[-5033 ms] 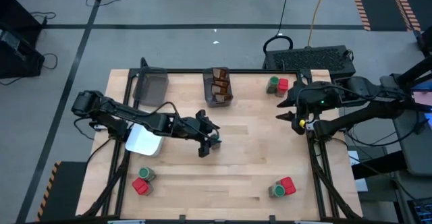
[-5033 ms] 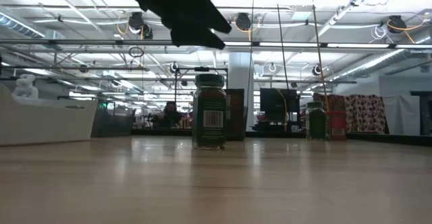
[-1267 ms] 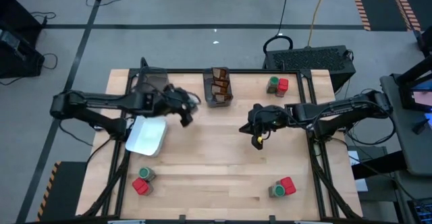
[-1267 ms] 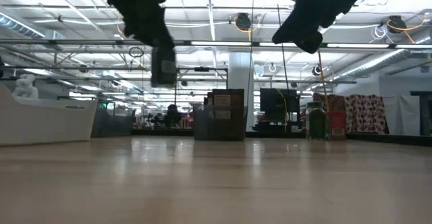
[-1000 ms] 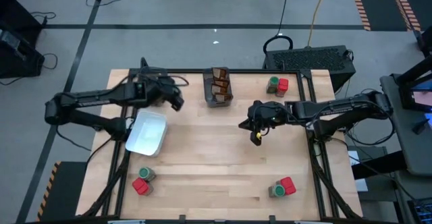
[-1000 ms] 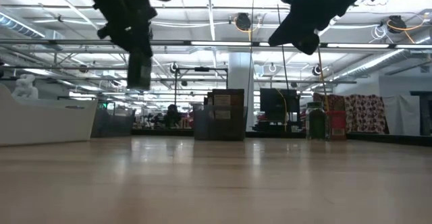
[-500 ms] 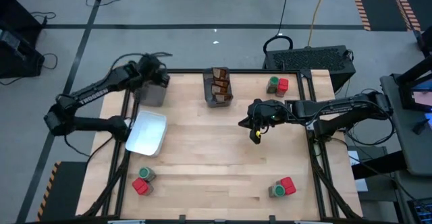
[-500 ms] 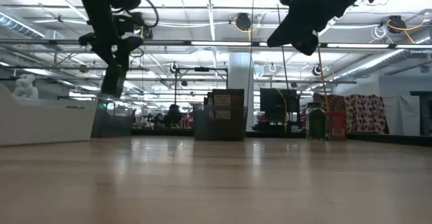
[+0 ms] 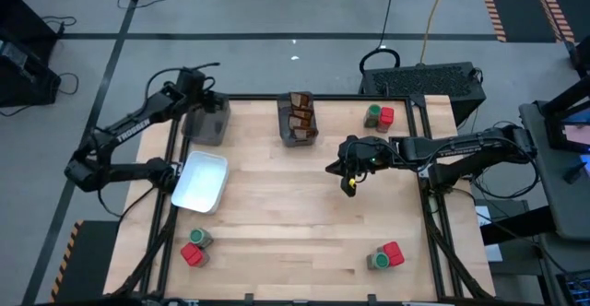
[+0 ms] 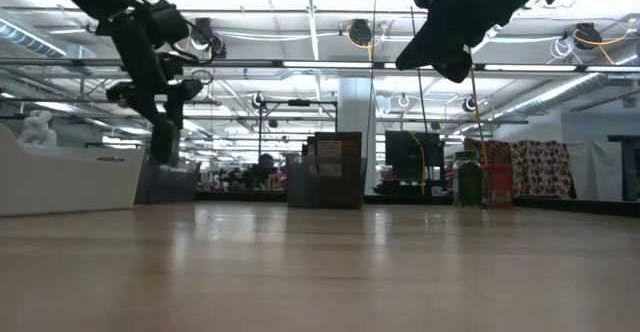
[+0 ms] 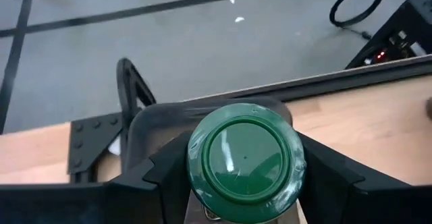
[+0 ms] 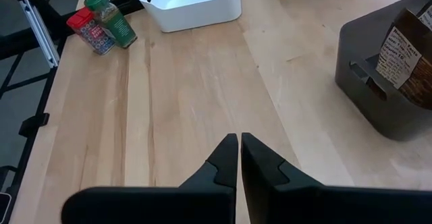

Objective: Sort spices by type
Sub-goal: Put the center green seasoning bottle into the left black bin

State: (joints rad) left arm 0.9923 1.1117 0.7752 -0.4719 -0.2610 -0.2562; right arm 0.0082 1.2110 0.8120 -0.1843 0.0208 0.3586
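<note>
At the far left corner of the surface (image 9: 304, 223), the left gripper (image 9: 196, 92) holds a green-lidded jar (image 11: 244, 160) above a dark grey bin (image 9: 206, 122), jaws clamped on the jar's sides just under the lid. This placement suggests the bin is meant for jars, as the middle bin (image 9: 298, 122) at the far edge already holds brown packets (image 9: 299, 114). The right gripper (image 9: 348, 184) hangs over the open middle-right of the surface, jaws pressed together and carrying nothing, apparently waiting.

Unsorted pairs, each a jar beside a red container, remain at three corners: far right (image 9: 379, 116), near right (image 9: 385, 256), near left (image 9: 193, 248). A white tray (image 9: 201, 182) lies near the left edge.

Views compared: only the left wrist view shows the jar's lid between the dark fingers (image 11: 331, 173) and the bin's rim directly beneath. From above, the arm hides the jar. The low view shows that the left gripper (image 10: 165, 137) is high off the surface, with the jar hanging from it. The right wrist view alone shows the right gripper (image 12: 238, 146) with no gap between its tips, plus the label on a packet (image 12: 403, 48).
</note>
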